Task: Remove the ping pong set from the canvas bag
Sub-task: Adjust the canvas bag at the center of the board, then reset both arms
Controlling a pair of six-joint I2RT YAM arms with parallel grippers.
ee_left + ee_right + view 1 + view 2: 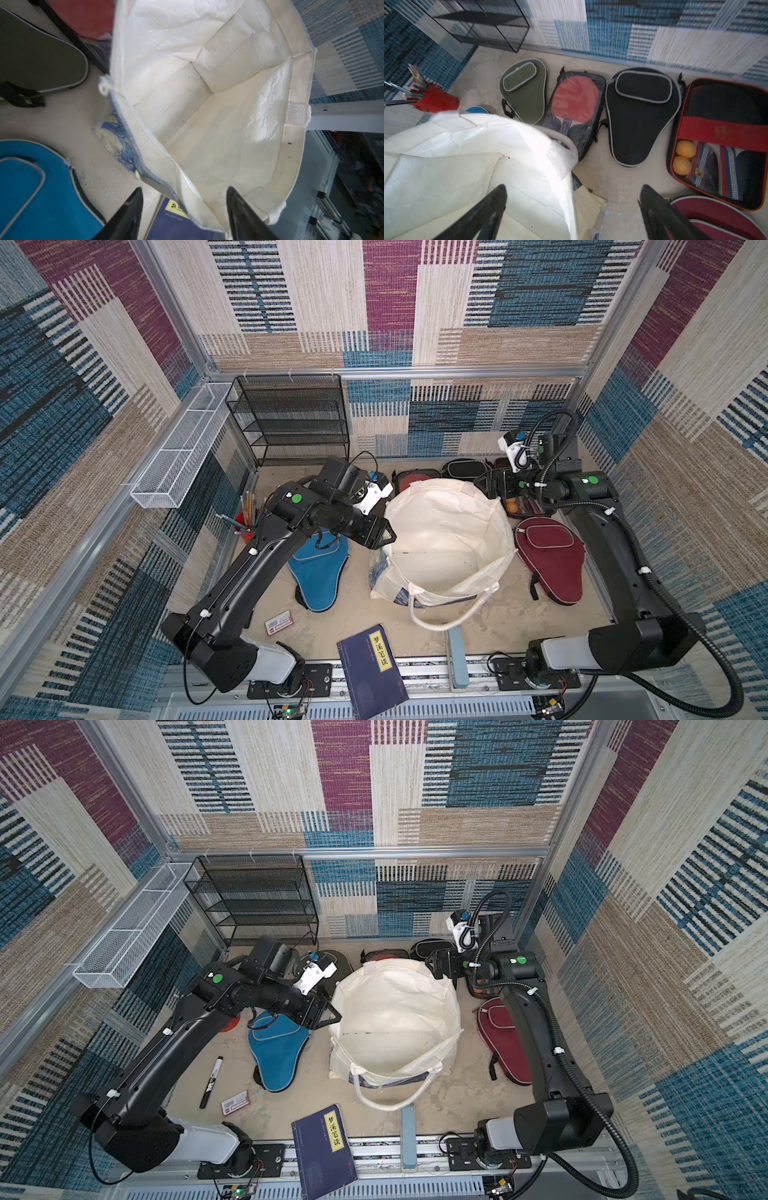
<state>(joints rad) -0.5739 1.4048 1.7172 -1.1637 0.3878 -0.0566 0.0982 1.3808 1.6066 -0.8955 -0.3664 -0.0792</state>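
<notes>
Cream canvas bag (440, 510) stands open and empty on the worktop (357, 614). Outside it lie the blue case (318, 568) and maroon case (550, 556) at either side. The olive case (523, 91), clear case (575, 99), black case (641, 116) and ball case (720, 141) sit in a row behind. The left claw (390, 531) and right claw (573, 187) gape astride its rim, gripping nothing.

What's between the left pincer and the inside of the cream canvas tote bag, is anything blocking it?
Nothing visible is. The left pincer stands open right at the rim of the cream canvas tote bag, whose mouth gapes wide. In the left wrist view the bag's inside looks bare, with no paddle case in it.
</notes>
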